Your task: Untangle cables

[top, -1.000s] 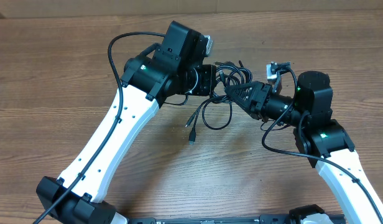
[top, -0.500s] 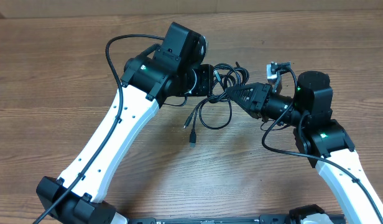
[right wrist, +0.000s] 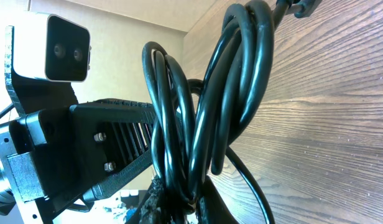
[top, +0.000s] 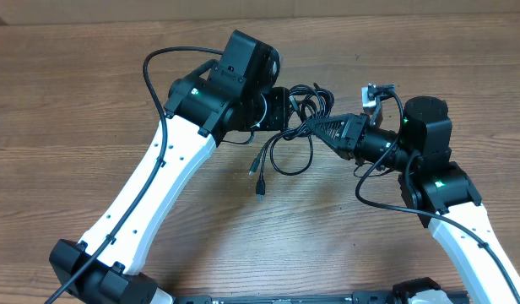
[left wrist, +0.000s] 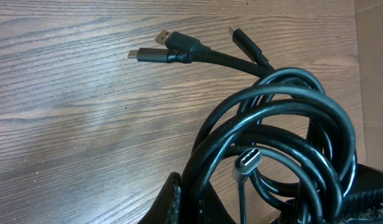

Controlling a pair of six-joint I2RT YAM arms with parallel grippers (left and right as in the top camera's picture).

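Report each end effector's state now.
Left end effector: closed, holding the cables.
Right end effector: closed, holding the same cables.

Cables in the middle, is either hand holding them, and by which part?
Both. The left hand and the right hand each pinch the coiled loops of the cables from opposite sides; the plug ends are not held.

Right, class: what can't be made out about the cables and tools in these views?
Overhead: the left tool's grip on the cables is hidden under its wrist.
Left wrist: overlapping loops hide how many cables there are.
Right wrist: a plug end cut off by the top edge.
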